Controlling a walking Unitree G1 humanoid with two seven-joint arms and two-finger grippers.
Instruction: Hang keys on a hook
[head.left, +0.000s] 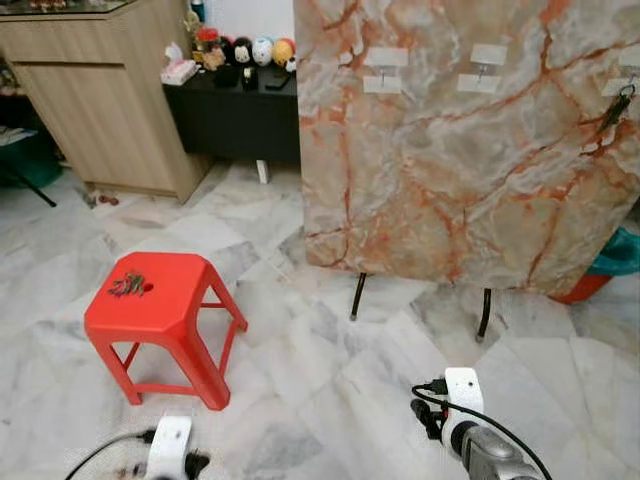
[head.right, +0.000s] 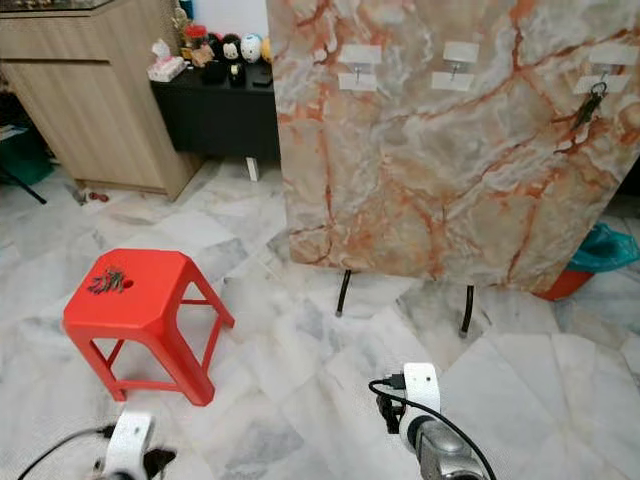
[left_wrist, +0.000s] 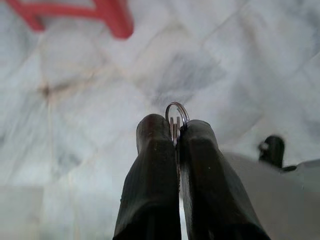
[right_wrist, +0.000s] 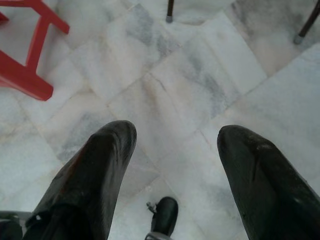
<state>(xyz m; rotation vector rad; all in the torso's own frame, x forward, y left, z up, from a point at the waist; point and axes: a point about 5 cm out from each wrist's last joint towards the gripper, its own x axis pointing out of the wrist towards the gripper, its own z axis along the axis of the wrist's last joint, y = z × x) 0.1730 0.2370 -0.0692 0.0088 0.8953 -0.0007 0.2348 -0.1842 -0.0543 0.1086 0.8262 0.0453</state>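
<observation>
Clenched tight, the left gripper (left_wrist: 176, 131) pinches a key ring (left_wrist: 177, 114) between its fingertips in the left wrist view, the metal loop poking out past the tips over the marble floor (left_wrist: 90, 100). Holding it by the lower edge leaves most of the loop free, which I judge suits slipping it over a hook. A leg of the red stool (left_wrist: 112, 15) shows at the far edge.

From the right wrist view, the right gripper (right_wrist: 175, 150) hangs spread wide and empty above the floor tiles, apparently idle, with the stool's foot and the board's dark legs (right_wrist: 170, 10) beyond it.

From the head, the left eye view shows a large marble-patterned board (head.left: 460, 170) standing on thin black legs ahead and to the right. Small hooks (head.left: 384, 72) sit on pale strips along its top, two of them bare; one far to the right already carries a dark bunch of keys (head.left: 615, 108). Another small bunch (head.left: 129, 286) lies on the red stool's seat to the left. Both wrists sit low in the frame, well apart from the board, so the robot likely must step closer and raise its left arm.

The right eye view repeats this scene, with a wooden cabinet (head.right: 90, 100) and a dark sideboard (head.right: 215, 110) behind.
</observation>
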